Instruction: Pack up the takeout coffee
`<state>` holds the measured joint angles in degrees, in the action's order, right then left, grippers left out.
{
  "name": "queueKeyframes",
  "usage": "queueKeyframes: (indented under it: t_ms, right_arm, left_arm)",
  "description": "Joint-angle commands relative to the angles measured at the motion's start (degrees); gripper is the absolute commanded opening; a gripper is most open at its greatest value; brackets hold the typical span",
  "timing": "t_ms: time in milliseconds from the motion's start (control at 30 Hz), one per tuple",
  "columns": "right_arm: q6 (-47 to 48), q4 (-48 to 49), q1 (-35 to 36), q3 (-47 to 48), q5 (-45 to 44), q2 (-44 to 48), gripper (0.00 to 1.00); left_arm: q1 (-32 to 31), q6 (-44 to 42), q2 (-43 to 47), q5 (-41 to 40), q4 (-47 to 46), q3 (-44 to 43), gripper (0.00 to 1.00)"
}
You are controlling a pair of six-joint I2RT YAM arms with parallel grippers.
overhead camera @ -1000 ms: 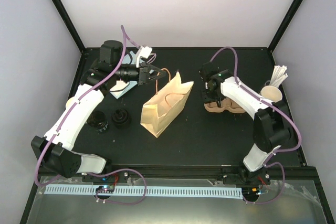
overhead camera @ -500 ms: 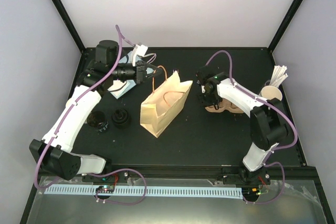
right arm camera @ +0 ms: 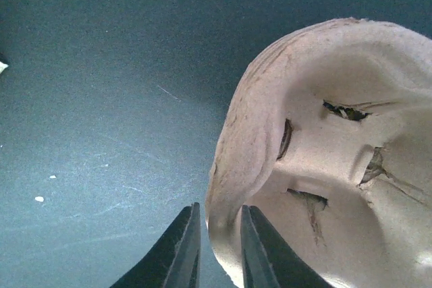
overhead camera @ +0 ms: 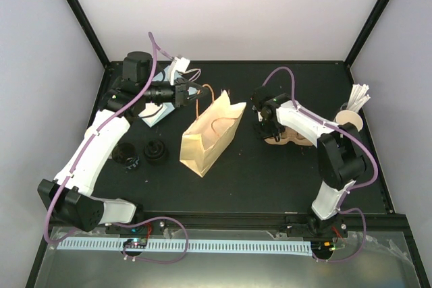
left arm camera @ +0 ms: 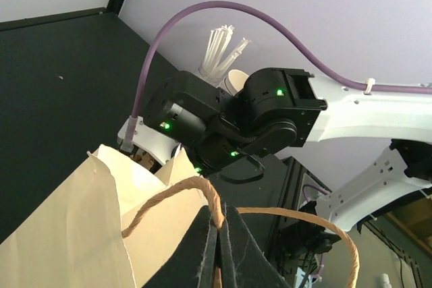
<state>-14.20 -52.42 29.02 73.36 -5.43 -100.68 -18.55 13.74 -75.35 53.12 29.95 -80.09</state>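
**Change since the earlier frame.** The right pincer (overhead camera: 264, 129) has slid along the pulp carrier (overhead camera: 289, 140) toward the paper bag (overhead camera: 209, 136) and drawn its fingers closer. The left pincer (overhead camera: 192, 94) has pulled the bag's cord handle (left arm camera: 199, 181) slightly back and away from the carrier, and the bag has shifted with it.

**Nearest the arm bases.** On the matt black counter (overhead camera: 256, 180), left of the bag, sit a black domed round piece (overhead camera: 155, 152) and a dark ring-shaped one (overhead camera: 125, 156). Both are too small to identify further.

**Middle ground.** The bag is tan kraft paper with flat creased panels and sharp folds. To its right lies the carrier, made of moulded brown fibre with a rounded, faintly fuzzy rim and slit-cut wells. The right pincer is narrow, and its two dark fingers straddle the carrier wall at the end nearest the bag, one on each side. A dark sliver shows beside the outer finger, so it cannot be told whether the pincer actually pinches.

**Behind the bag.** The left pincer is closed tight on the twisted paper cord, which arches up in a loop from the bag's top edge. Left of the bag and farther back, a flat pale blue-and-white sheet (overhead camera: 156, 114) lies partly under the left arm.

**Far right of the bag.** A cream paper cup (overhead camera: 351, 119) stands beside a clear holder of thin white sticks.

The takeout coffee cup cannot be made out in any view.
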Motion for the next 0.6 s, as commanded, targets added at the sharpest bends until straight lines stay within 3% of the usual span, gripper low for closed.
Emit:
queueKeyframes:
  t_ms: [0, 233, 567]
  right_arm:
    - [0.2, 0.27, 0.44, -0.24, -0.55, -0.6, 0.19]
    - [-0.12, -0.08, 0.38, 0.09, -0.71, 0.95, 0.06]
    - [-0.95, -1.39, 0.43, 1.12, -2.37, 3.19, 0.05]
  left_arm:
    - [0.35, 0.24, 1.08, 0.01, -0.82, -0.05, 0.01]
    - [0.37, 0.28, 1.0, 0.14, -0.86, -0.14, 0.02]
    - [0.35, 0.57, 0.91, 0.4, -1.0, -0.23, 0.02]
